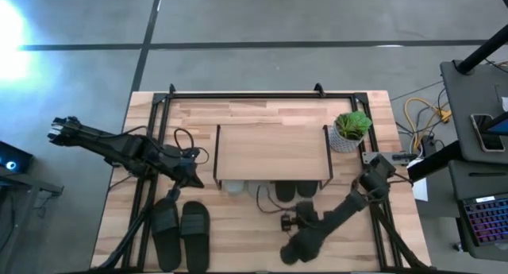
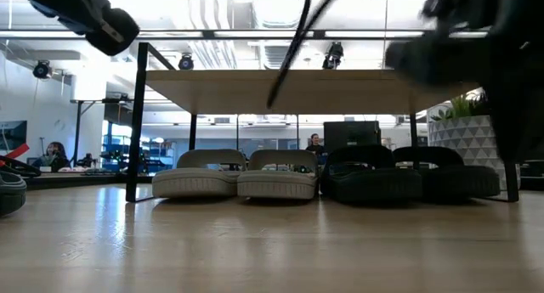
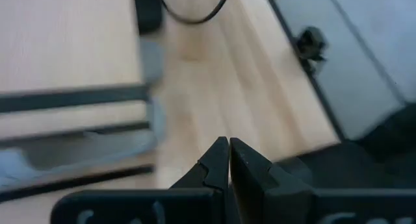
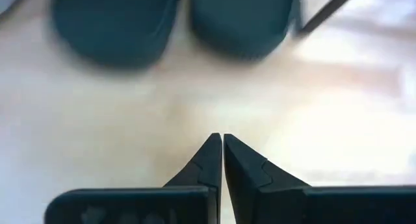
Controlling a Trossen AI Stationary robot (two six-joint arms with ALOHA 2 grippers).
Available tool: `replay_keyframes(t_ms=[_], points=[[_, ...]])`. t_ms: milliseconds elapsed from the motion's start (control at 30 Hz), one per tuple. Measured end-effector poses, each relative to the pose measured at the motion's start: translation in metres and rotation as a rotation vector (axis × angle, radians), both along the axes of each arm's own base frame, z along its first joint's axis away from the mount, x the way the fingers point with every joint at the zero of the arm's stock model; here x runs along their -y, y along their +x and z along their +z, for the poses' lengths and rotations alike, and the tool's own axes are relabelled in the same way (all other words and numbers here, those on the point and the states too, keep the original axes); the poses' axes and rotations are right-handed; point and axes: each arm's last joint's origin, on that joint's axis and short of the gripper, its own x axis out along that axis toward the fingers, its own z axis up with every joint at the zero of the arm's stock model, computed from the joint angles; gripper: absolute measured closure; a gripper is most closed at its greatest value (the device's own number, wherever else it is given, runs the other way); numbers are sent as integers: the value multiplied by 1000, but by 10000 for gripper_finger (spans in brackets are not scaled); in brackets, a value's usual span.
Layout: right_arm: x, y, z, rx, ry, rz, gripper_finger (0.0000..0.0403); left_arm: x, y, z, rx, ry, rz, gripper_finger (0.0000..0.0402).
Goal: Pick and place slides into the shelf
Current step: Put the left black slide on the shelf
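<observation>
High view: both arms are reaching toward the shelf (image 1: 274, 152), left gripper (image 3: 229, 146) and right gripper (image 4: 222, 141) each pressing empty fingers together. Beside the shelf's front-left corner, a black pair (image 1: 181, 234) is lying lengthwise, pointing toward it.

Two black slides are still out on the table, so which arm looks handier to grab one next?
Probably the left. Its claw hangs shut just above the loose black slides at the table's front left, while the right claw, also shut, sits farther off by the shelf.
</observation>
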Motion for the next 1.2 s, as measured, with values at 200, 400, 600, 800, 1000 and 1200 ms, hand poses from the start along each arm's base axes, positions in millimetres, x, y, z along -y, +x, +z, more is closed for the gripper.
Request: replay_keyframes(t_ms=[200,400,600,800,1000,1200], points=[[-44,9,17,330,119,149,394,7,-1,9,-59,-223,-95,402],[-79,34,34,724,228,285,394,16,10,38,50,-571,-244,402],[-93,62,53,964,266,496,394,20,21,53,134,-737,-272,402],[-82,74,73,983,40,596,394,19,25,57,195,-765,-122,402],[-68,85,119,1061,-26,749,394,23,23,97,600,-928,-271,402],[-43,109,134,1094,-32,883,394,22,12,94,579,-891,-319,402]])
